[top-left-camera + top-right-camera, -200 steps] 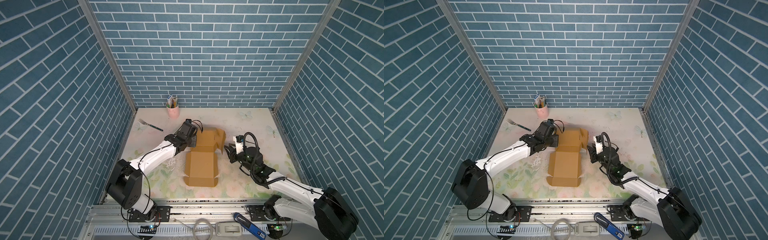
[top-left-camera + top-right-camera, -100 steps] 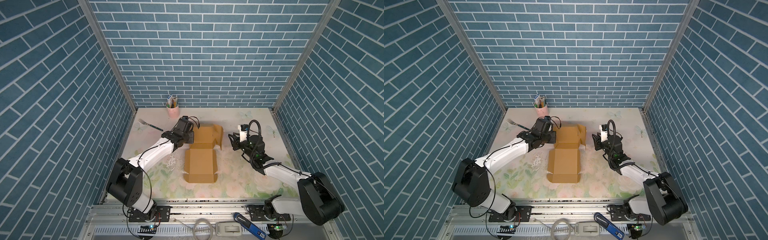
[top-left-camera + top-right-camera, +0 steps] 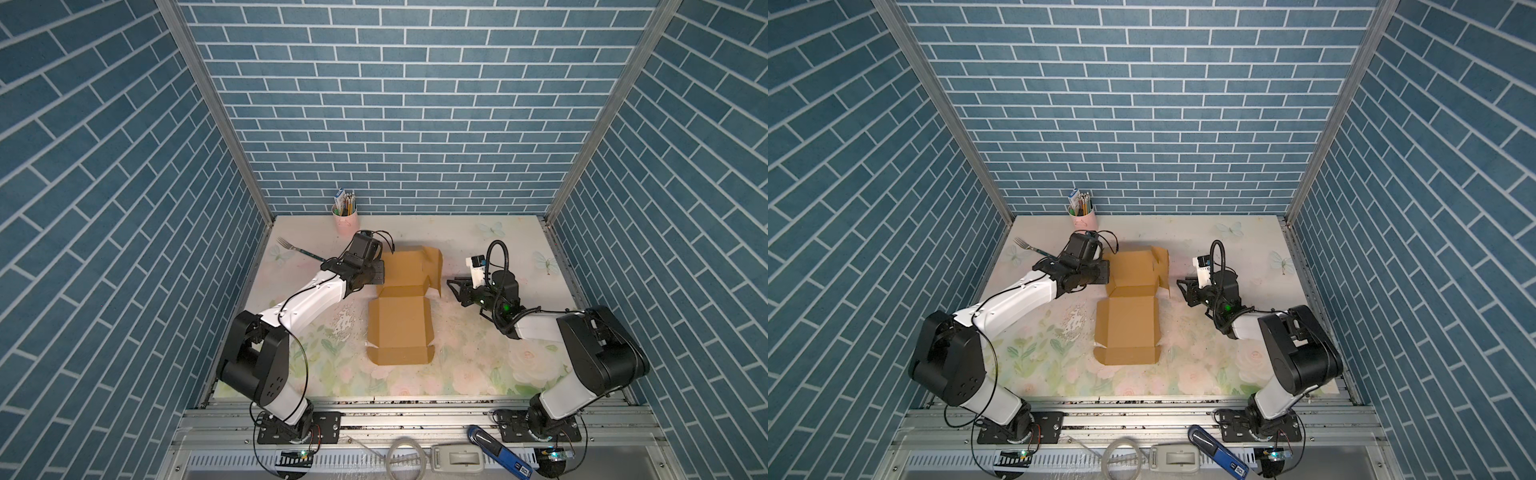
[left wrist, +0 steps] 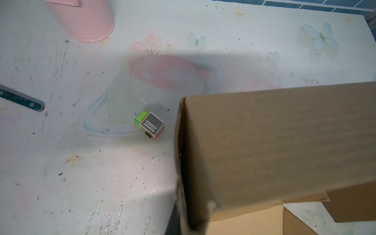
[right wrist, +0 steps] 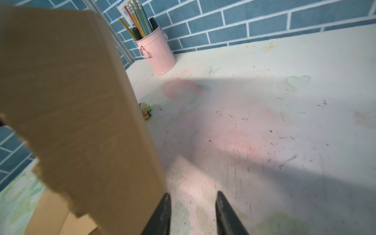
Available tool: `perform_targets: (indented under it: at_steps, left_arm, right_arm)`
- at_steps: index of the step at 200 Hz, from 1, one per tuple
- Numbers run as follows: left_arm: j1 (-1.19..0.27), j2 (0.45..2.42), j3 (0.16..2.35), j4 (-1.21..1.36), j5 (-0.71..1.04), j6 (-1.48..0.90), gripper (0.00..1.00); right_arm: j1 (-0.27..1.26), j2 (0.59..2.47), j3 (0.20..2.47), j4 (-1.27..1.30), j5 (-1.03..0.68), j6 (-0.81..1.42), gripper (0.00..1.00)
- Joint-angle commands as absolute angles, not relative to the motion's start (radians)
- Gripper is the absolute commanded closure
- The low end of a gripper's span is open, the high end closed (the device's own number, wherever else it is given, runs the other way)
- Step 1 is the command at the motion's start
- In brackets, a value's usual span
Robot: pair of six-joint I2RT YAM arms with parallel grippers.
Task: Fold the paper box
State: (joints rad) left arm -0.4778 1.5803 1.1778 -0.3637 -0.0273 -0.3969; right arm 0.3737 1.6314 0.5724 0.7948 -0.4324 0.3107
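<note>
Biggest change is the right arm (image 3: 536,326): over the last second it's folded up in both top views, with its big black joint swinging in much nearer the centre. The left arm (image 3: 307,303) has hardly budged. The paper box (image 3: 401,328) sits mid-worktop (image 3: 478,365), dead centre of frame. Its near half lies flat and open, and its far half is up toward the top with the right side flap standing up. That far half looks like it's slid a touch to the upper left, nothing more. The left fingers (image 3: 376,272) are still clenched on the left edge of that far half, and the left wrist view has cardboard right up against the lens in its lower right. The right fingers (image 5: 223,211) are released. In the right wrist view they're parted with bare worktop between them, and the raised flap is just beside one of them, maybe brushing it, can't tell. My read is the right side is moving in on that flap, so it's early days, with no proper walls or lid formed yet. A little green toy (image 4: 149,124) sits near the box's far edge, not touching it.
</note>
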Motion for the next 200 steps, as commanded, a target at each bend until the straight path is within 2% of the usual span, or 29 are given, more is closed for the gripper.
perform_targets:
  at_steps: [1, 86, 200]
  left_arm:
    - [-0.477, 1.578, 1.203, -0.367, -0.005, -0.408, 0.94]
    - [-0.477, 1.586, 1.203, -0.363, -0.006, -0.399, 0.94]
    - [-0.477, 1.601, 1.210, -0.365, 0.010, -0.402, 0.94]
  right_arm:
    - [0.369, 1.685, 0.634, 0.898, -0.520, 0.345, 0.63]
    - [0.373, 1.794, 0.649, 1.217, -0.719, 0.506, 0.63]
    - [0.446, 1.807, 0.693, 1.162, -0.750, 0.482, 0.63]
